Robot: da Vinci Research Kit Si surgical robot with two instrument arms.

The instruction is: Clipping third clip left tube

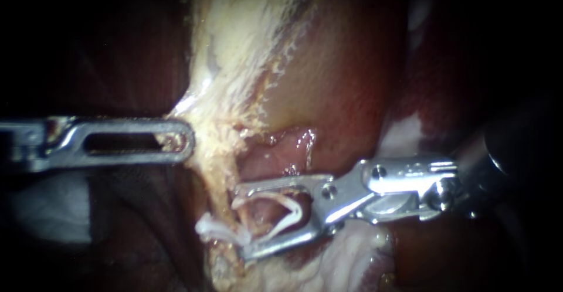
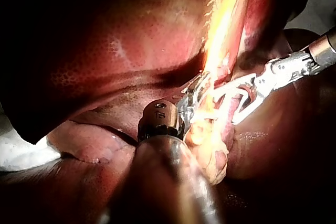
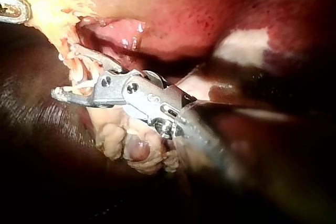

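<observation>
My left instrument (image 1: 180,143) is reaching in from the left, and its jaws are pinching the edge of the pale fatty tissue (image 1: 234,63), which is tenting towards it. My right instrument (image 1: 245,220) is carrying a white clip (image 1: 296,210) between its jaws. They are standing wide apart, each bearing on one arm of the clip, so the clip is gaping open. The tube (image 1: 218,180) is running down as a pale strand just beside those jaw tips. I am not able to tell whether it is lying fully inside the clip's mouth, nor which tube of the pair it is. A placed clip (image 1: 214,228) is sitting on the strand near the lower jaw. I am judging the tube to be soft, wet, slippery and easy to tear, so I am advising against gripping it directly. I am favouring a hold on the fatty tissue beside it, with the white clip sitting squarely across the tube and clear of the placed clip before any squeeze
</observation>
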